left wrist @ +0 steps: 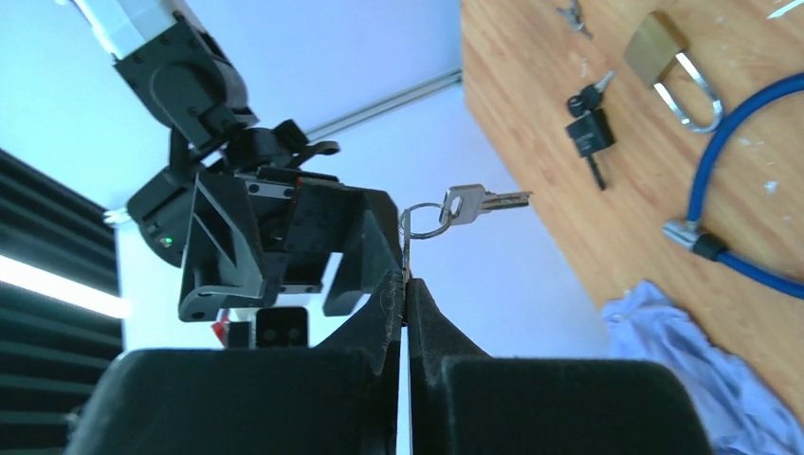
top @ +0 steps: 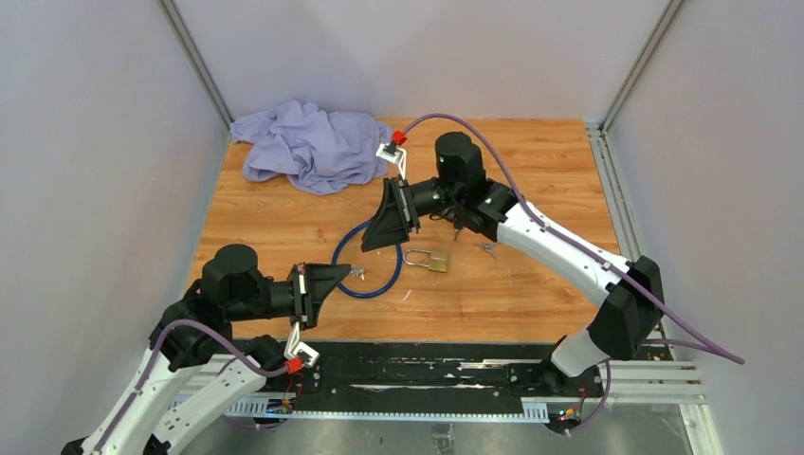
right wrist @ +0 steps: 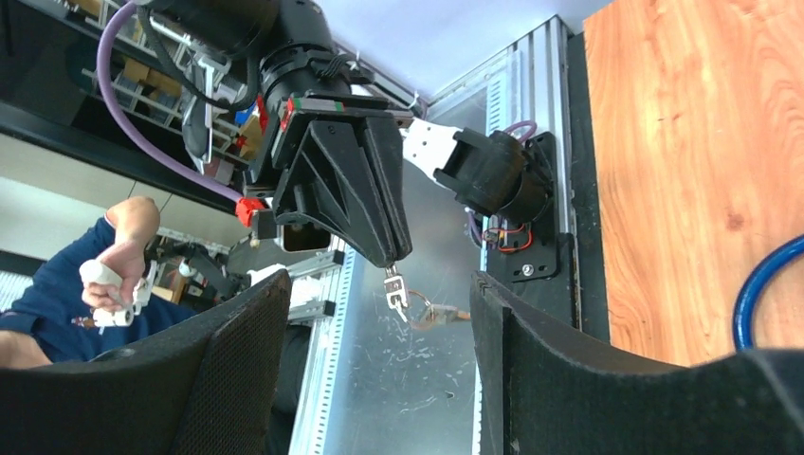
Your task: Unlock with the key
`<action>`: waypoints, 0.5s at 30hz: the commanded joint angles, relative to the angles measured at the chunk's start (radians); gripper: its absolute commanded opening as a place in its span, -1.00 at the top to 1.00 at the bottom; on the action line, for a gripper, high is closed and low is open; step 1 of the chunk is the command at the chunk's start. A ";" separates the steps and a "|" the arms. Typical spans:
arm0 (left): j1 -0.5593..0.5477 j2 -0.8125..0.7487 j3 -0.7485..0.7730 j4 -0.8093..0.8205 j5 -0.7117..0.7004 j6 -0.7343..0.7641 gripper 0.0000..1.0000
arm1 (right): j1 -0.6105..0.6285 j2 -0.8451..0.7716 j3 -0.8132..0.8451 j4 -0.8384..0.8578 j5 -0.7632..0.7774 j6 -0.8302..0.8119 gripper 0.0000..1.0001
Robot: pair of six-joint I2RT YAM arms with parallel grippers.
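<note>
My left gripper (top: 354, 274) is clamped on the key (right wrist: 392, 287), held clear above the tabletop's near edge, and my right gripper (top: 377, 235) gapes empty high above the table, the padlock (top: 429, 259) lying mid-tabletop, shackle apparently closed: key secured, insertion and turn not yet done.

The right gripper (right wrist: 379, 299) shows its two black fingers (right wrist: 228, 360) wide apart along the bottom of the frame. At centre, above the gap, the left gripper (right wrist: 392, 258) points downward, jaws pressed together on a key (right wrist: 391, 282). A ring (right wrist: 417, 311) and second key (right wrist: 448, 312) dangle below. A wooden table (right wrist: 683, 142) fills the upper right, and a blue cable (right wrist: 756, 284) curves at the right edge.
</note>
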 commanded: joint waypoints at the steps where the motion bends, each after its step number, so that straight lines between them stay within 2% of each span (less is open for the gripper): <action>1: -0.002 -0.054 -0.082 0.261 0.065 0.267 0.99 | 0.044 -0.008 -0.068 0.164 -0.017 0.111 -0.36; 5: -0.002 -0.071 -0.129 0.382 0.048 0.269 0.99 | 0.047 -0.033 -0.162 0.323 -0.014 0.212 -0.32; 12: -0.002 -0.079 -0.130 0.383 0.009 0.264 0.99 | 0.048 -0.078 -0.253 0.488 0.028 0.302 -0.09; 15: -0.002 -0.085 -0.131 0.370 0.001 0.262 0.99 | 0.049 -0.084 -0.278 0.562 0.044 0.350 -0.07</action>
